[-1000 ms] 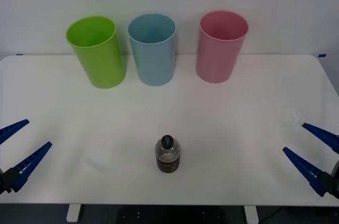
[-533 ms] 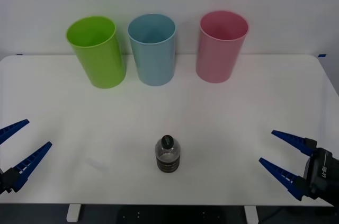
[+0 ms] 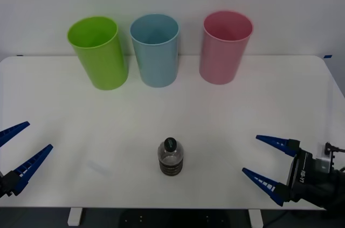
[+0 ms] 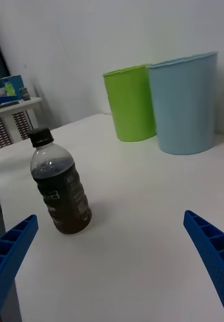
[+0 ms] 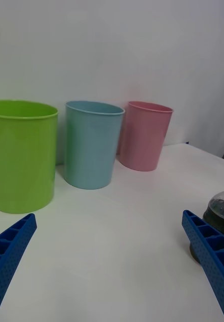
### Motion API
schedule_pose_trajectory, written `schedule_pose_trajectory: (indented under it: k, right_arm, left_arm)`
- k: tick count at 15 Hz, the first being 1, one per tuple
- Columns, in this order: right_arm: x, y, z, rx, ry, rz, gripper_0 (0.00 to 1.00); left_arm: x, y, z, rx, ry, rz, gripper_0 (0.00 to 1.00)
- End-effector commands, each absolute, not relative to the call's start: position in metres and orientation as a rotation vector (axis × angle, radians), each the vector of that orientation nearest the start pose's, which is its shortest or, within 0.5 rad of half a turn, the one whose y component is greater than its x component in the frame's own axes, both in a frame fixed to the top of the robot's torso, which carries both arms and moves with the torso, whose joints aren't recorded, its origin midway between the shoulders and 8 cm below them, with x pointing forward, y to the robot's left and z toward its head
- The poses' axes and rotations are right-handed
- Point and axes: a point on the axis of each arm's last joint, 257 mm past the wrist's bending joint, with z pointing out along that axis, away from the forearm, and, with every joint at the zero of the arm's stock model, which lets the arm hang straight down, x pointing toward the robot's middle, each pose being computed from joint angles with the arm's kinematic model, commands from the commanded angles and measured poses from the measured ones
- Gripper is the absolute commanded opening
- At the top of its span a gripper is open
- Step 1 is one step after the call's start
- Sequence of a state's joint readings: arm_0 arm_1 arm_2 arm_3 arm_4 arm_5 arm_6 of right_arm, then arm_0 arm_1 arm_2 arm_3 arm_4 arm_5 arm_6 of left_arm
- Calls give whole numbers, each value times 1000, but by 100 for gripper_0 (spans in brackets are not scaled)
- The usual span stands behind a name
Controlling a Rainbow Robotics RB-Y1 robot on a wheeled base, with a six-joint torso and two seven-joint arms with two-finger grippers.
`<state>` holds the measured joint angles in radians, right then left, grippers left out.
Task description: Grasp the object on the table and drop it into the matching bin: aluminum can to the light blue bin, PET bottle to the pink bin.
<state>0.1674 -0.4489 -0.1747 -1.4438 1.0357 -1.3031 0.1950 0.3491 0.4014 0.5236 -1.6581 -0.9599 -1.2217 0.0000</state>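
Grippers are seen low at the near edge of the table (image 3: 226, 104), one at each side. The right gripper (image 3: 268, 164) is held over the near right part of the tabletop, its blue ribbed fingers spread wide apart and pointed toward the middle, nothing between them. The left gripper (image 3: 19, 150) is parked at the near left edge, its fingers likewise spread and empty. The PET bottle (image 3: 171, 157) is stood upright on the table near its front edge, roughly centred between the two grippers and well apart from both; black cap on, dark label band visible. In the right wrist view the bottle (image 4: 60, 188) is seen ahead, between the two fingertips' lines but not touched. Farther back, three bins are lined up along the far edge: a lime green bin (image 3: 97, 52) at left, the light blue bin (image 3: 156, 50) just beside it, and the pink bin (image 3: 223, 47) at right, set slightly apart.
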Motion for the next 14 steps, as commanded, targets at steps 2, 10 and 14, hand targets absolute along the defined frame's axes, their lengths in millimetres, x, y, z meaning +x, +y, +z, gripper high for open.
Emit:
schedule_pose_trajectory:
  k: [2, 10, 14]
  right_arm:
    - [352, -177, -257, -873, 1395, 772, 100]
    - [356, -112, -270, -959, 1369, 815, 100]
    - [361, -89, -275, -997, 1357, 798, 100]
  left_arm:
    - [342, 330, -169, 465, 1441, -567, 100]
    - [342, 330, -169, 465, 1441, -567, 100]
    - [342, 330, -169, 465, 1441, -567, 100]
